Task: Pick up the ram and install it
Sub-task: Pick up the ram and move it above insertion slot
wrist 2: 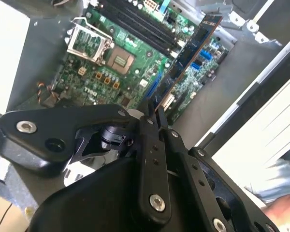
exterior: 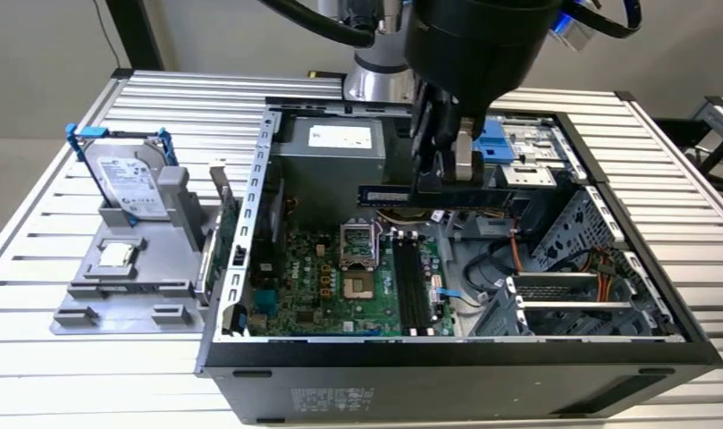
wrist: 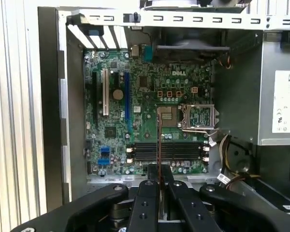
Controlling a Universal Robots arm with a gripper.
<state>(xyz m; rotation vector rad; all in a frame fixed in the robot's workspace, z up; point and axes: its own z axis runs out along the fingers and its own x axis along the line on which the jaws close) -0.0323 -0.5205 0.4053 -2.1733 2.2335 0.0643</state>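
Observation:
My gripper (exterior: pixel 440 181) is shut on the ram (exterior: pixel 399 194), a long thin dark stick held level above the open computer case (exterior: pixel 457 357). The stick hangs over the back part of the green motherboard (exterior: pixel 325 286), above the far end of the black memory slots (exterior: pixel 411 288). In the second wrist view the ram (wrist 2: pixel 186 55) juts out from between the fingers (wrist 2: pixel 148 126) over the board. In the first wrist view the ram (wrist: pixel 159 145) appears edge-on as a thin line crossing the memory slots (wrist: pixel 183 151), apart from them.
A silver hard drive in a blue-handled frame (exterior: pixel 129 183) stands on a grey fixture (exterior: pixel 122 277) at the exterior view's left. Inside the case are the power supply (exterior: pixel 332 147), the CPU socket (exterior: pixel 358 259), cables (exterior: pixel 499 268) and a drive cage (exterior: pixel 570 299).

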